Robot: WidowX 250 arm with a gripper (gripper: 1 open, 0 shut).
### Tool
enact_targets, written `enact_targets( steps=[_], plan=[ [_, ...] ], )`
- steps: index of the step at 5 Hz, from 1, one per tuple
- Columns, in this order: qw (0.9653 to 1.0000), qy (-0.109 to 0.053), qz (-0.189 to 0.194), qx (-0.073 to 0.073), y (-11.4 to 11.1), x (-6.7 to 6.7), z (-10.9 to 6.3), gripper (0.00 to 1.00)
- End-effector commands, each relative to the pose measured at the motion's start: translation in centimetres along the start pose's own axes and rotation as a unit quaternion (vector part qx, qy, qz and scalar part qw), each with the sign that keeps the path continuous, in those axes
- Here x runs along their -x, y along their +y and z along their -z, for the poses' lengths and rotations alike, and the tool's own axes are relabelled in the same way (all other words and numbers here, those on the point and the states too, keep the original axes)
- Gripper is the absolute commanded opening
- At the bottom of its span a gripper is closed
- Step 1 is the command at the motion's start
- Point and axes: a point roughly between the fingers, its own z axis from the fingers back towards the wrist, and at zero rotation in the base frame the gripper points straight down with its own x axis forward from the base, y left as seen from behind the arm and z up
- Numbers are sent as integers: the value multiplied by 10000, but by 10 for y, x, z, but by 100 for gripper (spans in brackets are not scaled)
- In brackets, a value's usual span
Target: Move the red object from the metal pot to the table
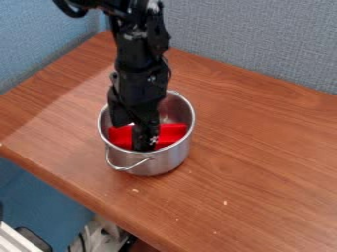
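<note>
The shiny metal pot (179, 148) stands on the reddish-brown table (263, 148), a thin wire handle hanging at its front. Inside lies the red object (126, 136), bright red and partly covered by the arm. My black gripper (137, 134) points straight down into the pot, its open fingers reaching down around the red object. Whether the fingertips touch it cannot be made out.
The table's front edge runs diagonally from left to lower right, with a drop to the floor beyond it. A blue wall stands behind the table. Bare wood lies to the right of the pot and in front of it.
</note>
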Motion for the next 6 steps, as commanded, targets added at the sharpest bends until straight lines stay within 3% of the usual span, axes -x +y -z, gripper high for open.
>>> enact_targets(
  steps=[1, 2, 3, 4, 5, 6],
  plan=[
    [10000, -29, -53, -16, 4, 0, 2, 0],
    [10000, -59, -59, 1, 3, 0, 1, 0],
    [9999, -96, -60, -41, 3, -1, -2, 100],
    [9998, -130, -66, -94, 3, -2, -5, 100],
    [9998, -126, -71, -95, 3, -2, -4, 0],
    [9998, -130, -74, -98, 2, -1, -3, 0]
  ],
)
